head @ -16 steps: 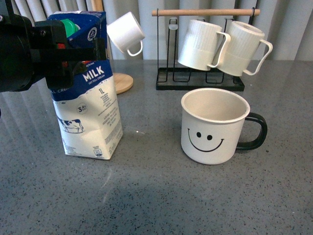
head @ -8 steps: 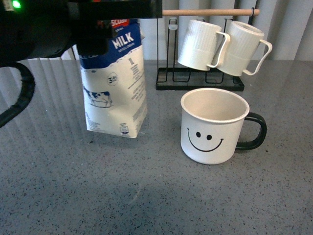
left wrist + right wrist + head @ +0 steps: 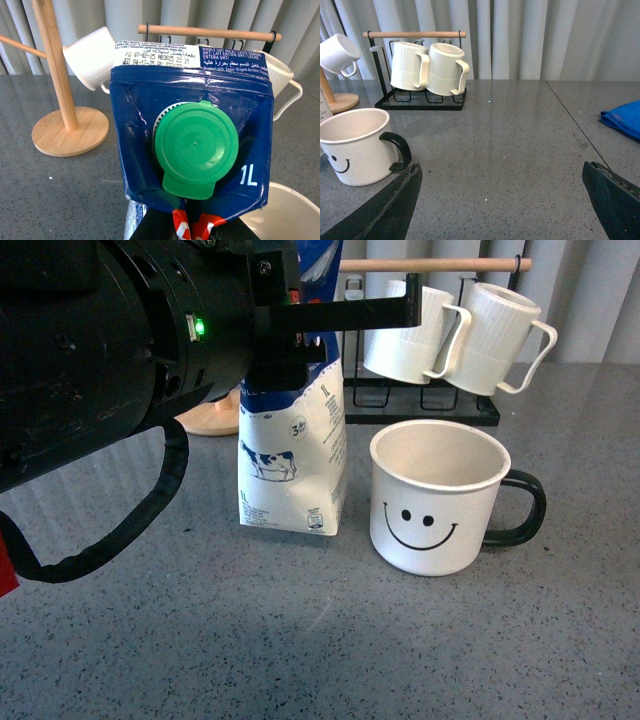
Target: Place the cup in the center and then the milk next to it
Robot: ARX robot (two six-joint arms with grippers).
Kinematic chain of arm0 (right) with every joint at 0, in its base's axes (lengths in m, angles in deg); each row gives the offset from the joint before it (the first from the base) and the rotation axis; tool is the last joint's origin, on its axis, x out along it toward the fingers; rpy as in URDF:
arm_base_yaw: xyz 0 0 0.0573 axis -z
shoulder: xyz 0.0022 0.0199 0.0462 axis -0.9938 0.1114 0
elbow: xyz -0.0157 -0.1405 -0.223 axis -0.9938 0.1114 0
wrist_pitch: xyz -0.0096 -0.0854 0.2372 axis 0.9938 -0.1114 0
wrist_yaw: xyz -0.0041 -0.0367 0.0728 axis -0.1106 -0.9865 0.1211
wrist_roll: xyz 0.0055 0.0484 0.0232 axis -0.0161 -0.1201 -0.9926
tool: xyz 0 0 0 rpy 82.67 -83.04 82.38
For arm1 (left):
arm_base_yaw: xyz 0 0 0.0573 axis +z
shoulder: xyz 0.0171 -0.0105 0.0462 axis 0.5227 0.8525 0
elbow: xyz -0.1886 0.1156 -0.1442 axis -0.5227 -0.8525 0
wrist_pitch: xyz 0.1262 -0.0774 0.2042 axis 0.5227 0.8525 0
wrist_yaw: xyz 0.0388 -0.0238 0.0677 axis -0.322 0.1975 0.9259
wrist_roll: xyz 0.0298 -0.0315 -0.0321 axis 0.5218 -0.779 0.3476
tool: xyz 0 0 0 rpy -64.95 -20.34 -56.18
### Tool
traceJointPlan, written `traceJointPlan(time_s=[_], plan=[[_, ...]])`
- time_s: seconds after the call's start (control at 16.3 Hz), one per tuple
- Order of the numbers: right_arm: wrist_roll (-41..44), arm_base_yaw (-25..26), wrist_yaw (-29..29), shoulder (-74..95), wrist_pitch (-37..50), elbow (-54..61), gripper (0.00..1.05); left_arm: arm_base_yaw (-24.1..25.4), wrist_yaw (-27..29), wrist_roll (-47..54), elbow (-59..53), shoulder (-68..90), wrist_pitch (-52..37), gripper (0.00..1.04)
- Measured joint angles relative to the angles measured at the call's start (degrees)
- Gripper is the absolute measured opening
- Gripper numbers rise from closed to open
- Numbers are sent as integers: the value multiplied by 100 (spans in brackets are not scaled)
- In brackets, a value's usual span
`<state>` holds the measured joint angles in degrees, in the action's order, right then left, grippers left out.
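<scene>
The cup [image 3: 437, 496], a wide white mug with a black smiley face and black handle, stands upright on the grey table; it also shows in the right wrist view [image 3: 355, 145]. The milk [image 3: 293, 462], a blue-and-white carton with a cow picture, stands just left of the cup, close to it. My left gripper [image 3: 300, 330] is shut on the carton's upper part. In the left wrist view the milk's blue top and green cap [image 3: 196, 147] fill the middle of the frame. My right gripper [image 3: 502, 200] is open and empty, to the right of the cup.
A black rack with a wooden bar [image 3: 420, 400] holds two ribbed white mugs [image 3: 455, 335] behind the cup. A wooden mug tree [image 3: 62, 120] with a small white cup [image 3: 92, 57] stands at the back left. A blue cloth [image 3: 625, 117] lies far right.
My left arm has carried the milk from the far left rightward, through the air, down to beside the cup. The cup has not moved.
</scene>
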<state>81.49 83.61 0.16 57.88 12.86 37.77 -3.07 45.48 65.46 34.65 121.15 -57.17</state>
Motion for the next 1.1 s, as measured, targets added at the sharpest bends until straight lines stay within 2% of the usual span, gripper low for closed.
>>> traceJointPlan(time_s=[0.37, 0.67, 1.1], plan=[[0, 0, 0, 0, 2, 0, 98, -245, 179, -229, 11, 313, -254, 4], [0, 0, 0, 0, 2, 0, 98, -267, 326, -199, -17, 459, -439, 4], [0, 0, 2, 0, 2, 0, 98, -315, 275, -330, -85, 411, -435, 76]])
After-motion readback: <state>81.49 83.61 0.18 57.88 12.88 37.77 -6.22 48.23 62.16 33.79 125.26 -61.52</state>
